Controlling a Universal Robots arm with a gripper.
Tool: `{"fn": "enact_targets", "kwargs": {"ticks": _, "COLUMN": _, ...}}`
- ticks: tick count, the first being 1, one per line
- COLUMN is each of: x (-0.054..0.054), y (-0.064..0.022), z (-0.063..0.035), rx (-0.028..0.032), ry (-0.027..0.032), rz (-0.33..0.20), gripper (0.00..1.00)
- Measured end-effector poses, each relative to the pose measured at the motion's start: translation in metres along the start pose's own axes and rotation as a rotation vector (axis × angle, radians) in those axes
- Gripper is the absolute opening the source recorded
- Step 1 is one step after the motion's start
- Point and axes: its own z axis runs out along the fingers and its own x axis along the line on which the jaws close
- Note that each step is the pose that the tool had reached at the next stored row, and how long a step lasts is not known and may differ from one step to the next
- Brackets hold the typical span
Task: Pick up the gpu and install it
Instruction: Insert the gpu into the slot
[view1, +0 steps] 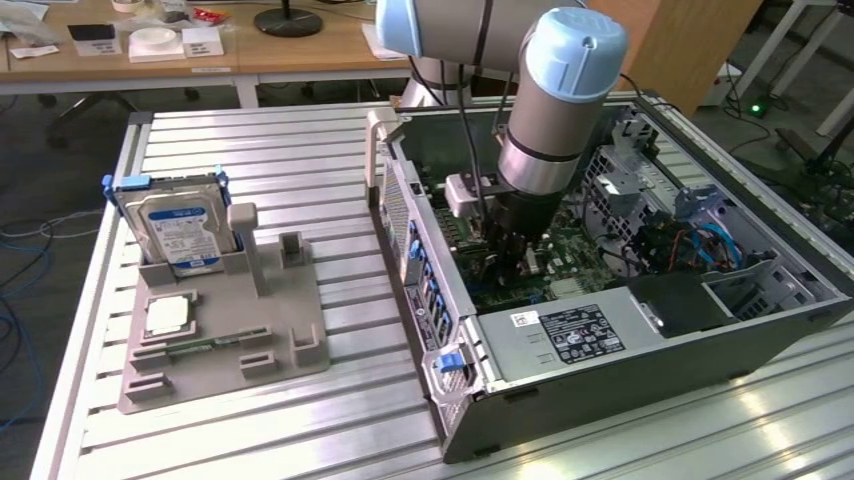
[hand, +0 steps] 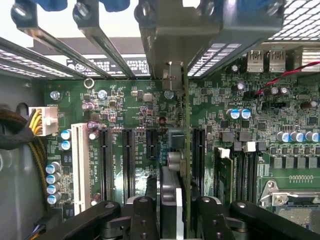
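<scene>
The pincer (hand: 172, 212) seemingly straddles the gpu (hand: 186, 150) standing on the motherboard (hand: 125, 105).

We see the gpu (hand: 186, 145) edge-on in the wrist view, a thin green board standing upright over the motherboard, its silver bracket (hand: 172, 75) up against the case's rear slot bars

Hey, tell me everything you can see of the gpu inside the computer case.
The gpu shows edge-on: a thin green circuit-board edge, a dark block on one face, and a silver metal bracket at the end by the case's rear slots. It stands upright on the motherboard, parallel to the black expansion slots, close by the gripper.
</scene>
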Motion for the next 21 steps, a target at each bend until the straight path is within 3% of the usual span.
{"fn": "enact_targets", "kwargs": {"ticks": 5, "x": 0.000, "y": 0.0001, "z": -0.0125, "rx": 0.0066, "ry": -0.0003, "rz": 0.000, "gripper": 0.36}}
{"fn": "enact_targets", "kwargs": {"ticks": 18, "x": -0.001, "y": 0.0000, "z": -0.0618, "rx": 0.0191, "ry": -0.0006, "rz": 0.000, "gripper": 0.36}}
{"fn": "enact_targets", "kwargs": {"ticks": 21, "x": -0.001, "y": 0.0000, "z": -0.0635, "rx": 0.0196, "ry": -0.0007, "rz": 0.000, "gripper": 0.36}}
